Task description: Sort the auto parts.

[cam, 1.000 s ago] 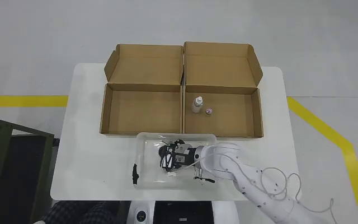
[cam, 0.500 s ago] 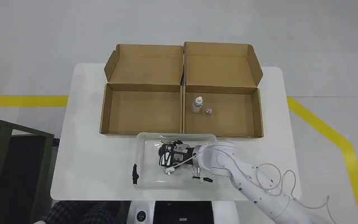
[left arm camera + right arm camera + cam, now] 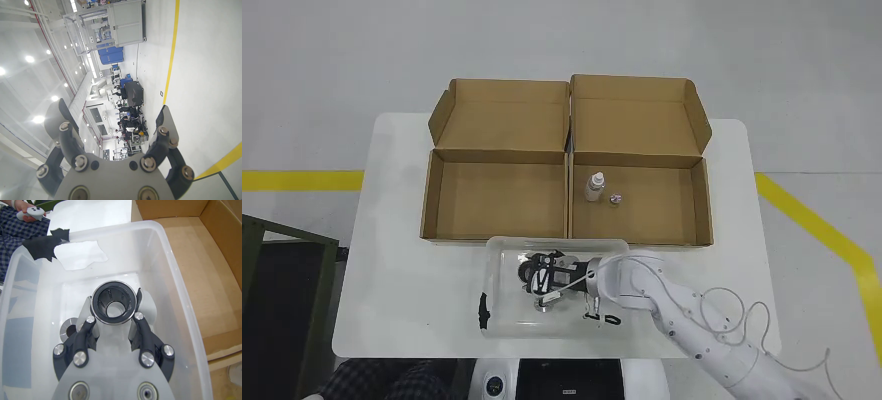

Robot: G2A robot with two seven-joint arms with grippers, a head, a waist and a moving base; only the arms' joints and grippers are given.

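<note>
Top view first: the right gripper [image 3: 545,275] sits down inside the clear bin [image 3: 557,240] at the near edge of the table [image 3: 392,250]. Compared with a second ago it has slid a little toward the robot's left and toward the cardboard boxes, and the forearm has swung with it. That does not yet look like a part being carried, so I judge the grasp just made and the transfer not yet started. A silver disc [image 3: 539,306] lies on the bin floor just beside the gripper. Beyond the bin, the right-hand box [image 3: 697,200] already holds a white bottle [image 3: 594,186], and the left-hand box [image 3: 437,200] stands touching it.

Left wrist view: the left gripper [image 3: 113,106] points out into the hall with its fingers spread wide apart and nothing between them.

Right wrist view: here is the prize. The right gripper [image 3: 114,306] has its fingers clamped on a bearing sleeve [image 3: 121,296], one on each flank of the black barrel. The sleeve's open end faces the wrist camera, so its long axis runs roughly along the gripper's own pointing direction, tipped slightly, and the bin floor shows through the bore. The silver disc [image 3: 69,330] rests flat beside one finger. I cannot tell whether the sleeve's lower end is off the bin [image 3: 166,275] floor.
</note>
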